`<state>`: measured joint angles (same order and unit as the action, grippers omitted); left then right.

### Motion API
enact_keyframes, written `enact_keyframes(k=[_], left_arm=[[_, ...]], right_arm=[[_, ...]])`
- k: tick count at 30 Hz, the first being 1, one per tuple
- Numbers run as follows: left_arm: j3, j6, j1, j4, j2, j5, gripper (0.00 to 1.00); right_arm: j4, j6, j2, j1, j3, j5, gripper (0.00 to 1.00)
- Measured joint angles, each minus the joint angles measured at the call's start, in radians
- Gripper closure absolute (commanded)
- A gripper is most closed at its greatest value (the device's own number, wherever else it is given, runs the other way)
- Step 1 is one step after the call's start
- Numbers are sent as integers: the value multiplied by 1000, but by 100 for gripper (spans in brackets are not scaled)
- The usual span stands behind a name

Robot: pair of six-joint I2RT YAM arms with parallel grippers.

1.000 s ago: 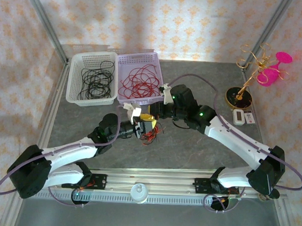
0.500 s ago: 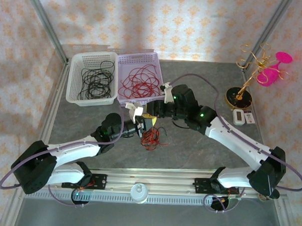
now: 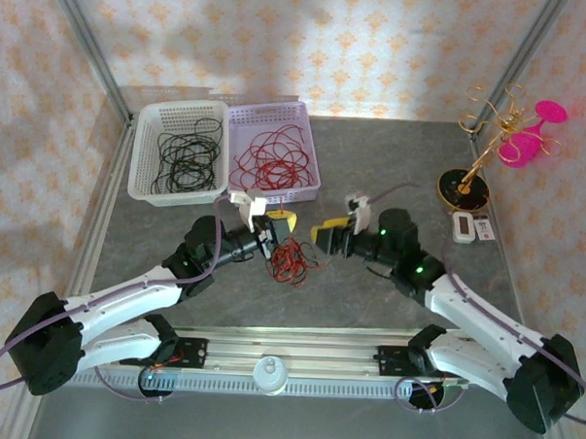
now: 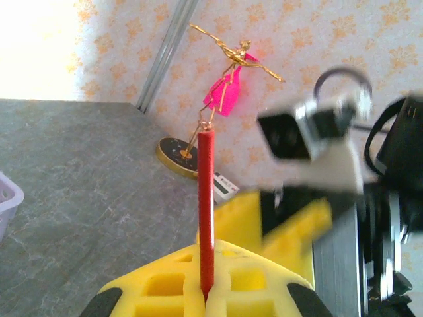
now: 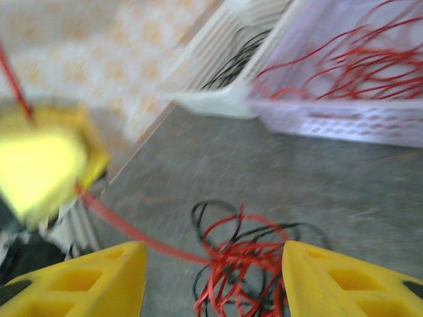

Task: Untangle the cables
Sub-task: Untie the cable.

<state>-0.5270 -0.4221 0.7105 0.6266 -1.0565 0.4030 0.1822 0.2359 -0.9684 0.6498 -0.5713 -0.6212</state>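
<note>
Step in hand looks like drawing 1 red cable (image 4: 206,198) out of the tangled cables (image 3: 289,264) mid-bench; left tool (image 3: 278,225) is clamped on it. Right tool (image 3: 323,234), jaws apart, likely must pin them next.

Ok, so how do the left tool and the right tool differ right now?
The left tool is shut on a red cable; the right tool is open and holds nothing. The left tool's cable leads to the tangle of red and black cables; the right tool faces that tangle, apparently without touching it. Both have yellow fingers.
</note>
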Motion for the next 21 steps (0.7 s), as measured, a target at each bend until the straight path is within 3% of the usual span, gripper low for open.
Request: enact_keyframes(k=[3, 7, 12, 21], left_arm=[[-53, -4, 9, -40, 2, 0, 100], [-108, -15, 24, -83, 7, -22, 100], [-165, -26, 31, -162, 20, -56, 100], [-291, -24, 49, -325, 21, -103, 100]], right_arm=[[156, -58, -59, 79, 34, -42, 45], [380, -96, -154, 91, 34, -31, 49], [591, -93, -278, 93, 35, 66, 69], [750, -45, -515, 159, 55, 269, 83]])
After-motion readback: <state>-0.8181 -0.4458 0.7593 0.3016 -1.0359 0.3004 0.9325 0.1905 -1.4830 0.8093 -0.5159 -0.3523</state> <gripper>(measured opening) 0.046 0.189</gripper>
